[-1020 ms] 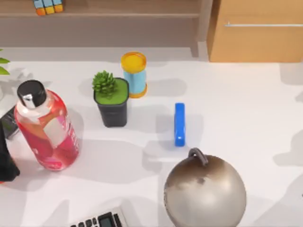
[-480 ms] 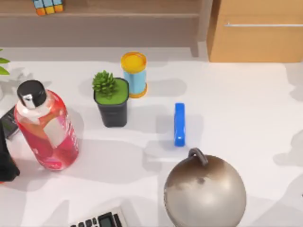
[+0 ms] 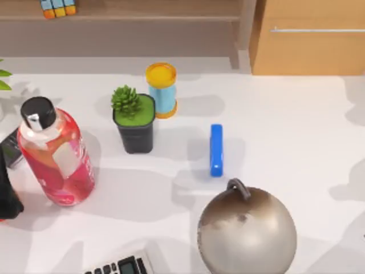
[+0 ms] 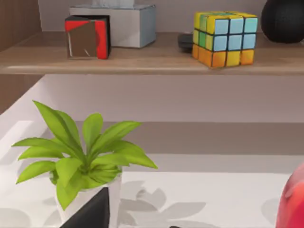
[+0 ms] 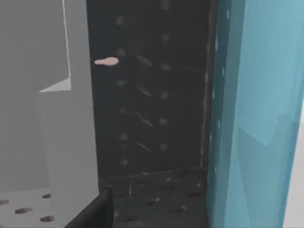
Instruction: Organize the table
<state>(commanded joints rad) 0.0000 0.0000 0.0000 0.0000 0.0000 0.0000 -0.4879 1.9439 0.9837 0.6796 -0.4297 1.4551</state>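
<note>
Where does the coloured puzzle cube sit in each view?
Top view: the puzzle cube is at the upper left edge, on the brown shelf.
Left wrist view: the puzzle cube stands on the brown shelf, towards the upper right.
Right wrist view: it faces grey, dark and blue panels instead.
Shared landmark: the brown shelf.

The pale bench [image 3: 296, 131] carries a red bottle [image 3: 57, 154], a potted succulent [image 3: 134, 123] in front of a yellow-capped blue cylinder [image 3: 162, 90], a blue bar [image 3: 216, 149] — and, nearer, a metal sphere [image 3: 247, 231] and a calculator [image 3: 121, 266].
</note>
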